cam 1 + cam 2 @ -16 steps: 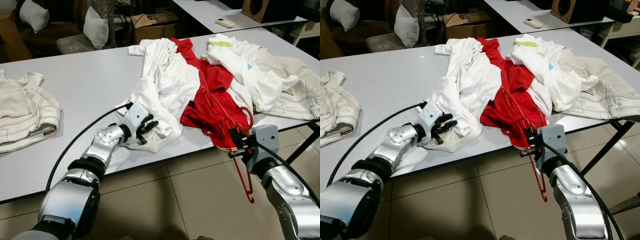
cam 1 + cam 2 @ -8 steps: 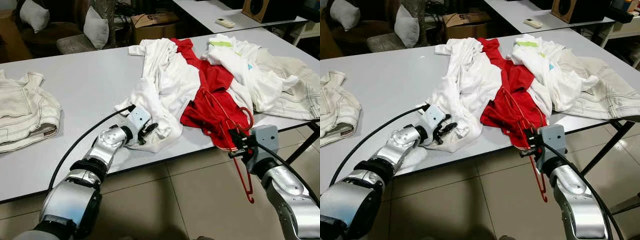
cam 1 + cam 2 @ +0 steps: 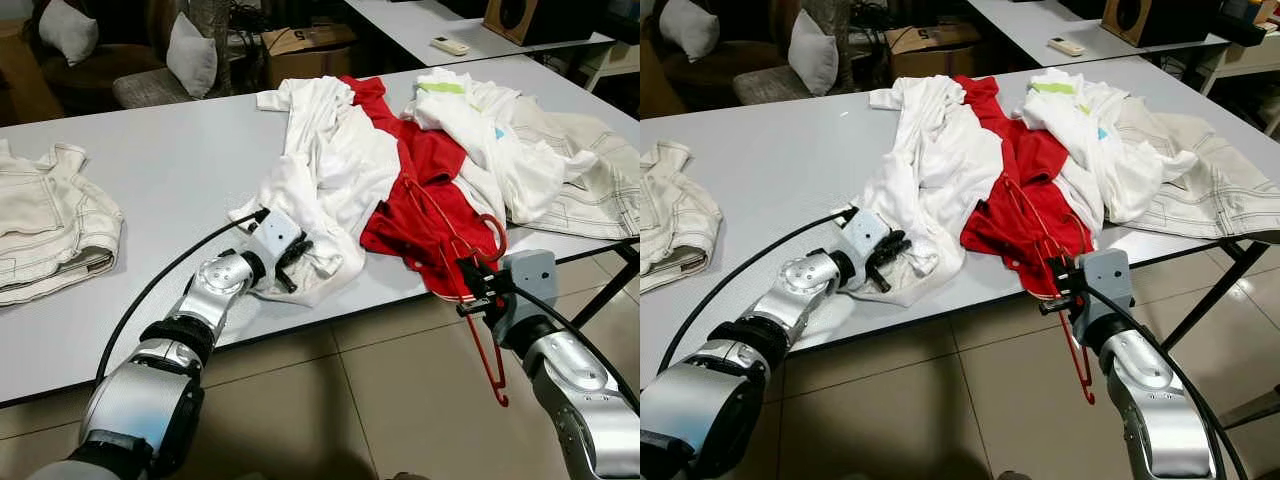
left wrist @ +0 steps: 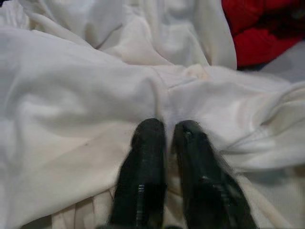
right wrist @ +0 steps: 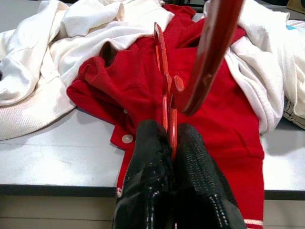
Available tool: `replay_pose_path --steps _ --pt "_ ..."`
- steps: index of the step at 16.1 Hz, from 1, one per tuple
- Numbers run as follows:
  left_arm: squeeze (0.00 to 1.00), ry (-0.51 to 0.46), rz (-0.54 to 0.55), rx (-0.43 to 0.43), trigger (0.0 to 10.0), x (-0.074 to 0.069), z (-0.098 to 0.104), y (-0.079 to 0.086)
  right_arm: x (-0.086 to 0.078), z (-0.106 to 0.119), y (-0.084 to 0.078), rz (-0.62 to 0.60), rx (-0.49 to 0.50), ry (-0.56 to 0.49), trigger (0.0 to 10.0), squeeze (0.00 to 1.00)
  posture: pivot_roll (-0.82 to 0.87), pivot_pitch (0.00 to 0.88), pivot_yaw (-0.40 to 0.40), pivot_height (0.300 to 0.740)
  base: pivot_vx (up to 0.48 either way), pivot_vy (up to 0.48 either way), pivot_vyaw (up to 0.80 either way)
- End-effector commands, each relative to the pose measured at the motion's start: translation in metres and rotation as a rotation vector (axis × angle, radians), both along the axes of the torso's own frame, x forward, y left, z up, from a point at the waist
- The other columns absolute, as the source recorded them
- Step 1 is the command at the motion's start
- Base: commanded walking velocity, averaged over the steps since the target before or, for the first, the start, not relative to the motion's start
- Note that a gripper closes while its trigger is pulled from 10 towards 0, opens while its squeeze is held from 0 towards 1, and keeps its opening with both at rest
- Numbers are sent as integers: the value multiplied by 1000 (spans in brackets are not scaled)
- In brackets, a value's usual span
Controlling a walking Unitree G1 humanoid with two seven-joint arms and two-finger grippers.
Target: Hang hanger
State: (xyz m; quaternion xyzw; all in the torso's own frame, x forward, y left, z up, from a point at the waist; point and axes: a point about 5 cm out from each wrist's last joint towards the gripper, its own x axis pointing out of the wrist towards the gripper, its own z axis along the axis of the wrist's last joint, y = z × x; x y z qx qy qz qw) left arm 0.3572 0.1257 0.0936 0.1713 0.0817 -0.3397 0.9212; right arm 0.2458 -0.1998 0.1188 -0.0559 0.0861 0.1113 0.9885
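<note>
Right gripper (image 3: 470, 290) clenches the red hanger (image 3: 478, 300) at the table's (image 3: 160, 170) five o'clock edge while left gripper (image 3: 290, 262) pinches the white shirt (image 3: 330, 180); pulling the hanger free likely comes next.

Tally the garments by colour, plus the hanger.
White garments: 2
Cream garments: 2
Red garment: 1
Red hanger: 1
Total: 6
</note>
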Motion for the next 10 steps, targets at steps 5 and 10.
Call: replay_pose_path --steps 5,10 --pt "0 49 65 -241 0 2 5 3 2 1 0 14 -4 -7 10000 0 -179 0 36 740 0 0 0" --pt "0 -192 111 -759 0 29 92 36 9 4 2 31 7 -18 10000 0 -147 0 14 740 0 0 0"
